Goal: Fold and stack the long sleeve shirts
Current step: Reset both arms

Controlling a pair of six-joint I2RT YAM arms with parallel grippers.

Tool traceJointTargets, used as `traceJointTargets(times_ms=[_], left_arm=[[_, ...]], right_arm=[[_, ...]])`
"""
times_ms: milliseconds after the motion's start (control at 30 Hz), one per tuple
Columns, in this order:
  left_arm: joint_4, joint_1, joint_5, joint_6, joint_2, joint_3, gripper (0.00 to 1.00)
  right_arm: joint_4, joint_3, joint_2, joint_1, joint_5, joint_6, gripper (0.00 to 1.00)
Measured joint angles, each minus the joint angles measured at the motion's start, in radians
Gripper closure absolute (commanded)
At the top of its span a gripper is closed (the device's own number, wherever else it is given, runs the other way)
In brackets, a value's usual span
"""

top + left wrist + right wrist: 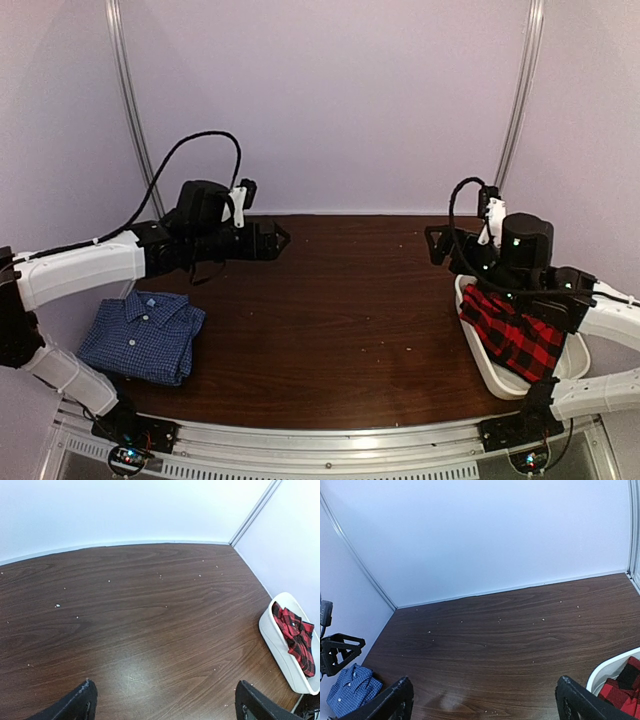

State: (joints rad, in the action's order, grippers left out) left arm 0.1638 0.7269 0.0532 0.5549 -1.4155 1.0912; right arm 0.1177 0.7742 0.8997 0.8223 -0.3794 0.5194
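Observation:
A folded blue gingham shirt (143,335) lies at the near left of the brown table; it also shows in the right wrist view (351,689). A red-and-black plaid shirt (513,327) lies crumpled in the white tub (485,365) at the right; both show in the left wrist view, the shirt (297,636) in the tub (274,632). No charcoal shirt is in view. My left gripper (277,239) hovers open and empty over the far left of the table. My right gripper (434,245) hovers open and empty just beyond the tub.
The brown wooden table (340,310) is bounded by white walls at the back and sides, with a metal rail (330,445) along the near edge. Small white specks dot the tabletop.

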Motion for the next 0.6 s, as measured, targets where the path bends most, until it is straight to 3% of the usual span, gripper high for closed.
traceJointTargets(times_ms=[300, 600], left_arm=[[-0.069, 0.003, 0.042, -0.004, 0.071, -0.053, 0.02], [-0.096, 0.003, 0.076, -0.004, 0.099, -0.101, 0.02]], right_arm=[[0.005, -0.036, -0.145, 0.000, -0.043, -0.047, 0.00], [-0.001, -0.046, -0.151, 0.000, -0.044, -0.066, 0.00]])
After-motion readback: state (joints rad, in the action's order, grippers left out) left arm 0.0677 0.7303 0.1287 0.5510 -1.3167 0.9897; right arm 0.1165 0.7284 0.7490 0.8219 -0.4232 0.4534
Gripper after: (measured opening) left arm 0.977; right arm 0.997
